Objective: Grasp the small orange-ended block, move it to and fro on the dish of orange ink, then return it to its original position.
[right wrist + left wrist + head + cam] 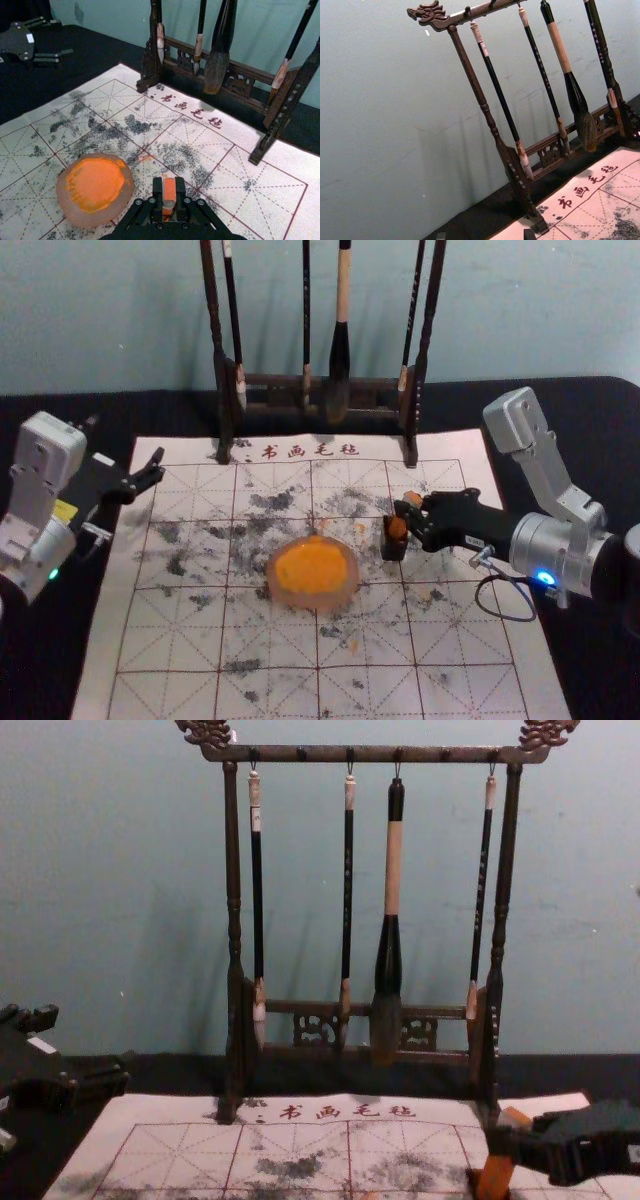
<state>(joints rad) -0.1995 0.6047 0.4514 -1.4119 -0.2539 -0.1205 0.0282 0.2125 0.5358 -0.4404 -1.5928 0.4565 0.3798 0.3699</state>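
Block point(169, 187) in hand, you have the mat point(180, 640), your left pincer point(65, 37) idle beside it, fingers apart; then the dish point(314, 604). Right of that, your right pincer point(169, 194) clamps the block: probably light, rigid, ink-slick, best held mid-body, clear of its orange ends.

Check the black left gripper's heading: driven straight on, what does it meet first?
Probably the left post of the dark carved wooden brush rack, ahead of the open left gripper. Depth is unclear, so it might slip past toward the pale blue-green wall.
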